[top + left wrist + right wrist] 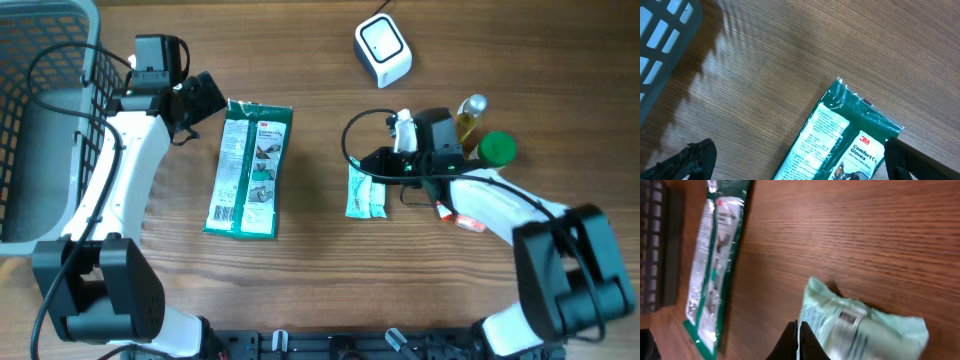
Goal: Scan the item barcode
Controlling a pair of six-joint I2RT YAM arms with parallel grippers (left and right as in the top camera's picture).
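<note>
A small pale green packet [365,192] lies flat near the table's middle; in the right wrist view the packet [865,330] shows a barcode label facing up. My right gripper [372,160] [798,330] is shut, its tips at the packet's top left edge; whether they pinch it I cannot tell. A long green-and-white gloves pack [250,168] [840,135] [715,260] lies to the left. Just over its top end my left gripper [205,95] [800,162] hangs wide open, holding nothing. The white scanner [383,50] stands at the back.
A grey wire basket [40,120] fills the left edge. Behind my right arm stand an oil bottle [472,115] and a green-capped container [496,150], with a red-and-white item [465,220] under the arm. A black cable loops beside the right gripper.
</note>
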